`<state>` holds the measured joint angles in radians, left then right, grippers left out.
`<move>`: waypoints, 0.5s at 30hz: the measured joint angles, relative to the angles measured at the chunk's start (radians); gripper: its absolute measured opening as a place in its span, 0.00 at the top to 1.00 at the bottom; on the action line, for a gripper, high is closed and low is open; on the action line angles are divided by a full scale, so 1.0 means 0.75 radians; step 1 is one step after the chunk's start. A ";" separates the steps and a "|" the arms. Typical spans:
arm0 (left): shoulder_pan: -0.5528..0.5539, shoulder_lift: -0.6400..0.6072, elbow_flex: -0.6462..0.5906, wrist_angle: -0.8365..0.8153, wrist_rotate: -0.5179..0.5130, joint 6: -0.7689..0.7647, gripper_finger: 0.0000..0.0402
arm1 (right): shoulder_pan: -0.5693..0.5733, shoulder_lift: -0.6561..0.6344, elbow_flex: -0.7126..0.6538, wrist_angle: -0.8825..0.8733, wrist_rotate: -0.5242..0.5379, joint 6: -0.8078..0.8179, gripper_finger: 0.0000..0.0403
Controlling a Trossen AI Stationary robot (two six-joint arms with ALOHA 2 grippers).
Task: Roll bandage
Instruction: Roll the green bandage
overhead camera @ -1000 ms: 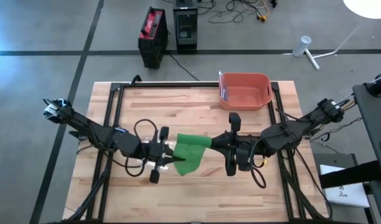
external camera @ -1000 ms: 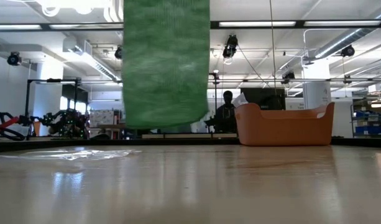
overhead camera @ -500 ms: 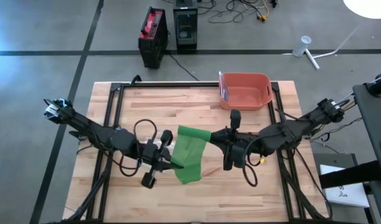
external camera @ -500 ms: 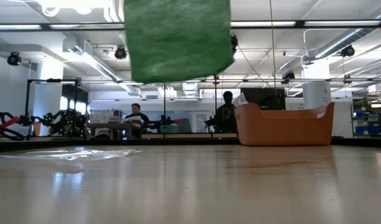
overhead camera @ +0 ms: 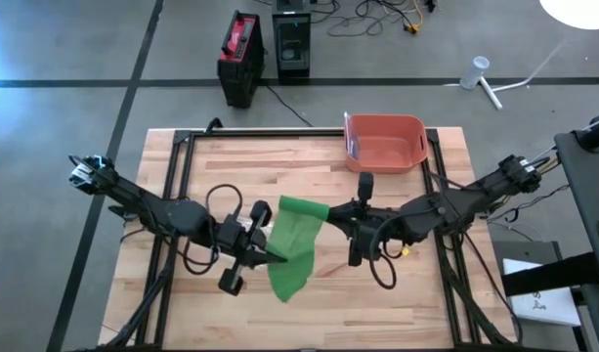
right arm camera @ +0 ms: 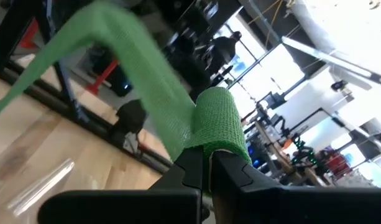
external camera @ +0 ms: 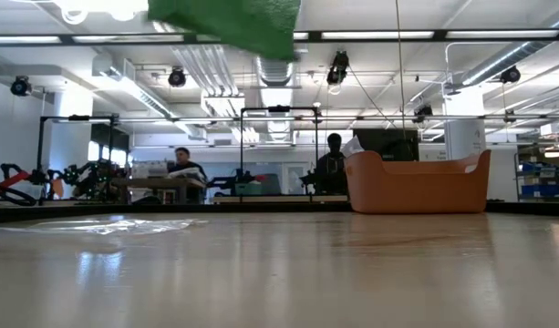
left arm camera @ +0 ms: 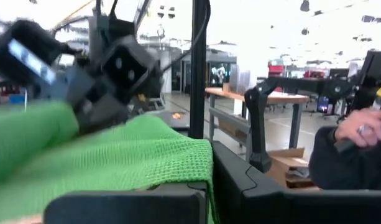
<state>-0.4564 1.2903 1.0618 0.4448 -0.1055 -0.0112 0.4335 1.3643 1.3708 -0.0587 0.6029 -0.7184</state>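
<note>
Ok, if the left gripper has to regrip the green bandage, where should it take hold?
Probably the loose flat tail of the green bandage, near its free edge, coming from the left gripper side. The right gripper already pinches the rolled end, and the strip hangs clear above the table.

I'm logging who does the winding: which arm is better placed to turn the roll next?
Probably the right. The right gripper is shut on the rolled end of the green bandage, so it can wind, while the left gripper pinches the loose strip and can only feed it taut.
</note>
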 joint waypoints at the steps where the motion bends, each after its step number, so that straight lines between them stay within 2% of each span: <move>1: 0.000 0.000 0.000 0.016 0.000 0.003 1.00 | -0.001 0.000 -0.005 -0.019 -0.001 0.018 0.99; 8: 0.009 0.001 0.000 0.180 0.000 0.034 0.98 | -0.001 0.008 -0.064 -0.081 -0.006 0.158 0.99; 15: 0.073 0.001 -0.001 0.250 -0.017 -0.025 0.82 | 0.000 0.086 -0.092 -0.131 -0.135 0.303 0.99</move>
<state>-0.4016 1.2911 1.0615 0.6325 -0.1184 -0.0297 0.4332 1.4288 1.3022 -0.1567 0.5018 -0.4911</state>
